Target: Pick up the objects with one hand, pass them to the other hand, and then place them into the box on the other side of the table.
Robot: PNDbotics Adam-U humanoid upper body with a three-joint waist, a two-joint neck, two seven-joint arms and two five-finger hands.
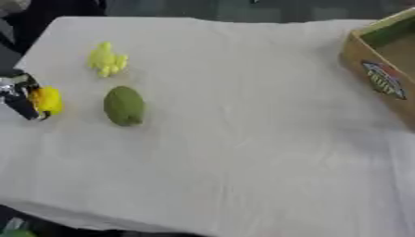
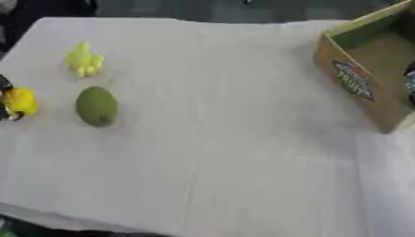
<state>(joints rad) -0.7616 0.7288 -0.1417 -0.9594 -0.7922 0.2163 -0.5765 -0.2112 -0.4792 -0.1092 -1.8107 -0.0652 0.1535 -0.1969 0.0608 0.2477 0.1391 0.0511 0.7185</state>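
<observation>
On the white cloth lie a green oval fruit (image 1: 124, 106) and, farther back, a pale yellow lumpy object (image 1: 106, 59). At the left edge my left hand (image 1: 22, 102), black with a silver joint, has its fingers curled against a small bright yellow object (image 1: 48, 100), low over the cloth and left of the green fruit. The cardboard box (image 2: 356, 85) stands open at the far right. A dark shape (image 2: 410, 81) shows inside it at the picture's edge; it is my right hand.
The white cloth (image 1: 243, 148) covers the table, and its front edge runs across the lower left. The box carries a coloured label (image 2: 353, 81) on its near wall. Dark floor lies beyond the table's far edge.
</observation>
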